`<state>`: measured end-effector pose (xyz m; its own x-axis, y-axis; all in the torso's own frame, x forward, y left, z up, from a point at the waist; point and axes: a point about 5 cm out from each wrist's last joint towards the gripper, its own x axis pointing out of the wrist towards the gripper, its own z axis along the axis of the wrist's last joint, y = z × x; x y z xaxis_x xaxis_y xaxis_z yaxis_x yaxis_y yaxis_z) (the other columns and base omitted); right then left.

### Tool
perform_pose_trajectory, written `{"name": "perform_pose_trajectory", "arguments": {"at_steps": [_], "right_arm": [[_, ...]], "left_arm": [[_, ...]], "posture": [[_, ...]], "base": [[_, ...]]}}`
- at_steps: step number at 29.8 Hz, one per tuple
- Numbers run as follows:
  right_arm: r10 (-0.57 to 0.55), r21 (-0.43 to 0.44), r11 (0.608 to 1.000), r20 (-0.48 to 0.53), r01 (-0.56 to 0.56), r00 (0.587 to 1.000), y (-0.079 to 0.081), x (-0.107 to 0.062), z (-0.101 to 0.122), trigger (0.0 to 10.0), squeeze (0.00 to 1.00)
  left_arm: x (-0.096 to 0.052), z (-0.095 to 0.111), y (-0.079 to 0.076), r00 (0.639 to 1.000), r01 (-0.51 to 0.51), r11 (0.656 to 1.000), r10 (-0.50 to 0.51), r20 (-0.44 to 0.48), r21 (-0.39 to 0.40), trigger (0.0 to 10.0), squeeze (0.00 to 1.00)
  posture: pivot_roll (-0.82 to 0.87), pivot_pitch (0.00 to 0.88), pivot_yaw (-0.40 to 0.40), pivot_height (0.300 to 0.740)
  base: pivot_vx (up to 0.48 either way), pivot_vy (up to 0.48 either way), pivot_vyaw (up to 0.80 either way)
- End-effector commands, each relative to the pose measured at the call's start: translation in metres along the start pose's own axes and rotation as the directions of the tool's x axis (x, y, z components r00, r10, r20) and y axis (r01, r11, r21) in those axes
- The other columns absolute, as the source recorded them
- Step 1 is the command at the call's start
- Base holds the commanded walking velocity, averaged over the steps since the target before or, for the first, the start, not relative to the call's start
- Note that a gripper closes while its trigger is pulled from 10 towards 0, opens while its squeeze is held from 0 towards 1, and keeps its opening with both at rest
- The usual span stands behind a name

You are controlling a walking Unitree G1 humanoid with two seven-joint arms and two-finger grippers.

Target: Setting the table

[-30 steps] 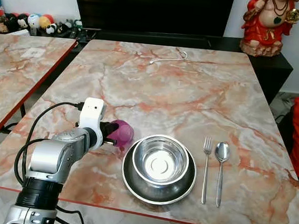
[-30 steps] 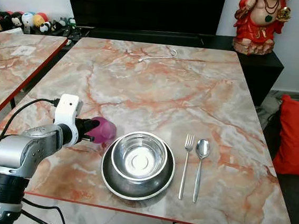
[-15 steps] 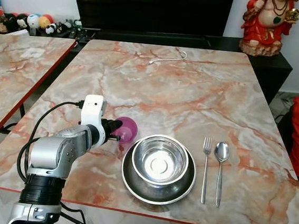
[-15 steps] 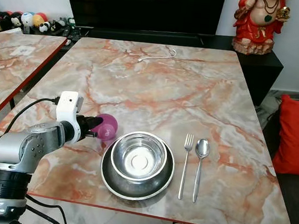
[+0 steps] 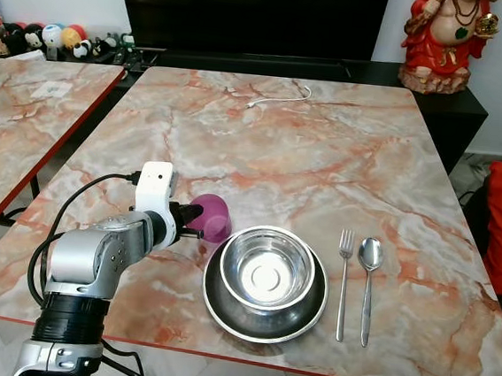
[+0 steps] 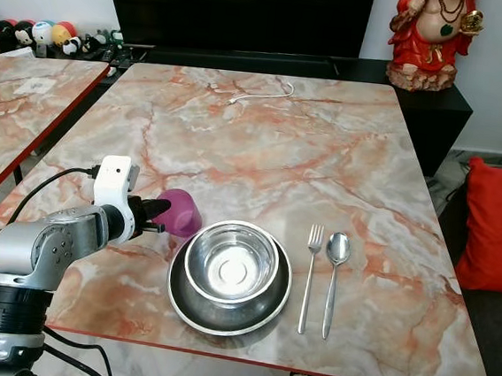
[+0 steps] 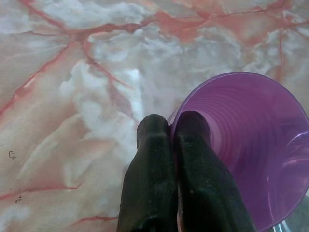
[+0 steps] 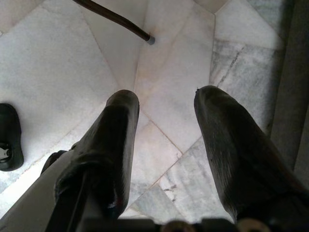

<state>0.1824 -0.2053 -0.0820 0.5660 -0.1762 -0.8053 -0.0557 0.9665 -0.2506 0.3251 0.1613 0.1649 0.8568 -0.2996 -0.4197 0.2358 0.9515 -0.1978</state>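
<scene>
**Place setting, left to right: a cup pinched by its rim**

At the left we see the left gripper [image 5: 185,221], its two black fingers [image 7: 153,188] drawn together on the wall of the purple plastic cup [image 5: 210,217], one finger inside the mouth and one outside, as the left wrist view shows. The cup is tilted, its mouth turned toward the gripper and its base toward the right side of the marble desk [image 5: 326,151]; whether its lower edge touches the desk we cannot tell. It sits just beside the left rim of the steel plate [image 5: 219,302]. We judge the cup light, thin-walled and somewhat springy, smooth enough to swivel in a rim pinch; hold on the wall close under the rim is sound, provided the fingers squeeze only gently, since a hard pinch would bend the mouth out of round. It should be righted before release, or it may roll.

In the middle, a steel bowl [image 5: 267,268] rests inside the plate. Both look rigid, polished and slippery, and heavier than the cup.

To the right lie a fork [image 5: 343,281] and a spoon [image 5: 367,284], parallel and close, well apart from the cup.

The right gripper [image 8: 164,121] hangs over the tiled floor [image 8: 63,63], fingers spread, gripping nothing.
</scene>
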Motion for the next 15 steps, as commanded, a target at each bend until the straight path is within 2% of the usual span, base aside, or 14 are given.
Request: {"name": "perform_pose_trajectory", "arguments": {"at_steps": [1,3,4,5,15], "right_arm": [[0.009,0.003,1.0,-0.015,-0.008,1.0,0.003,-0.001,-0.004,10.0,0.0],[0.009,0.002,1.0,-0.016,-0.009,1.0,0.004,-0.001,-0.004,10.0,0.0],[0.01,0.003,1.0,-0.016,-0.01,1.0,0.004,-0.001,-0.004,10.0,0.0],[0.01,0.003,1.0,-0.016,-0.01,1.0,0.004,-0.001,-0.004,10.0,0.0],[0.009,0.006,1.0,-0.02,-0.009,1.0,0.005,-0.001,-0.005,10.0,0.0]], "left_arm": [[-0.002,0.004,-0.002,1.0,0.014,0.999,-0.014,-0.011,0.033,0.0,0.0],[-0.004,0.013,0.0,1.0,0.012,0.997,-0.011,-0.009,0.082,0.0,0.0],[-0.004,0.019,0.002,1.0,0.007,0.994,-0.006,-0.007,0.107,2.5,0.0],[-0.004,0.021,0.002,1.0,0.005,0.993,-0.004,-0.006,0.119,10.0,0.0],[0.005,0.015,-0.001,0.996,0.053,0.982,-0.039,-0.084,0.181,10.0,0.0]], "posture": [[-0.06,0.0,0.071,0.74],[-0.06,0.0,0.076,0.74],[-0.07,0.0,0.079,0.74],[-0.07,0.0,0.082,0.74],[-0.07,0.0,0.089,0.74]], "base": [[0.0,0.0,0.0],[0.0,0.0,0.0],[0.0,0.0,0.0],[0.0,0.0,0.0],[0.0,0.0,0.0]]}}
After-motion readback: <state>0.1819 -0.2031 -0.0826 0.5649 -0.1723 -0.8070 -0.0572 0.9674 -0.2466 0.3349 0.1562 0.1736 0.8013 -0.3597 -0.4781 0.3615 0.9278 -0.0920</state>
